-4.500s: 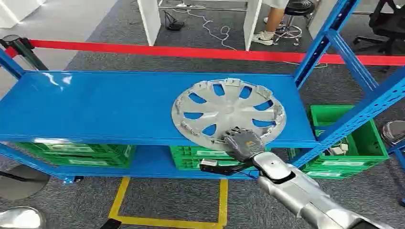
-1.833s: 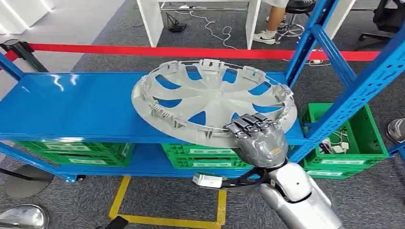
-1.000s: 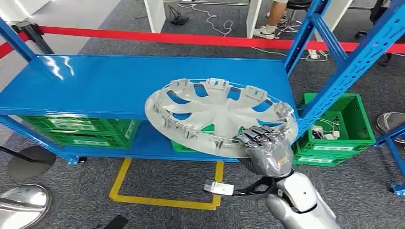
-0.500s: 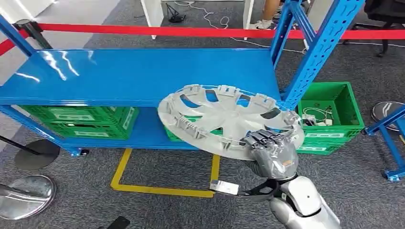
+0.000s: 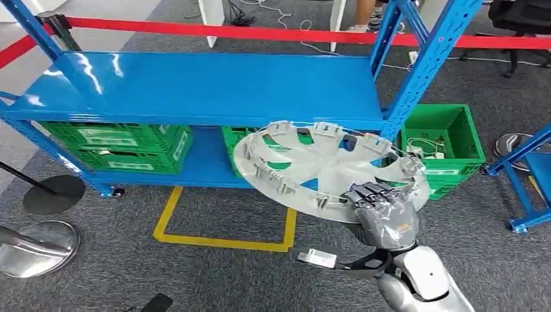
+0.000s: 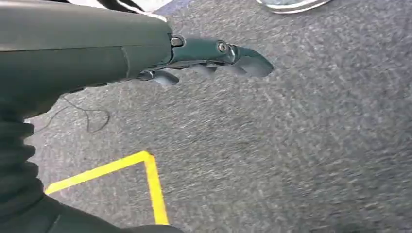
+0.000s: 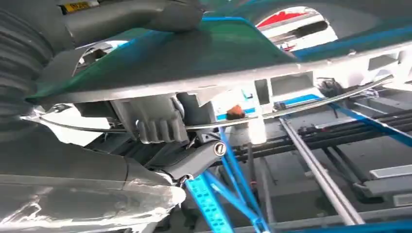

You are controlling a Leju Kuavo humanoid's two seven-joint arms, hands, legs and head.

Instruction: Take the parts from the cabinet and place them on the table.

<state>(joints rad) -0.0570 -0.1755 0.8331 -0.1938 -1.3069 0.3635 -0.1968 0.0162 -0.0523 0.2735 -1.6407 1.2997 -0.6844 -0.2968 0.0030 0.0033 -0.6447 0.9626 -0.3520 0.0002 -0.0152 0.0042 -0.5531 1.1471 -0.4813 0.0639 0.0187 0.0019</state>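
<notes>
1. Your part, the grey wheel cover (image 5: 325, 166), is off the blue cabinet (image 5: 195, 84) and hangs in the air in front of it, tilted, inner side up, with its clips showing round the rim.
2. Your right hand (image 5: 383, 214) holds the cover by the near rim, with the fingers (image 5: 367, 193) curled over the edge from above. In the right wrist view you see the thumb (image 7: 199, 155) under the rim of the wheel cover (image 7: 204, 58), so the hand is clamped on it.
3. Your left hand (image 6: 204, 53) hangs over the grey carpet with its fingers stretched out and slightly apart, holding nothing.
4. The cabinet's upper shelf lies bare behind the cover. On the lower shelf you have green crates (image 5: 110, 146), and another green crate (image 5: 445, 140) stands on the floor just right of the blue upright.
5. A yellow line (image 5: 221, 240) marks the carpet below the cover; a red barrier tape (image 5: 260, 32) runs behind the cabinet.
6. Round metal stand bases (image 5: 39, 240) rest on the floor at your left.
</notes>
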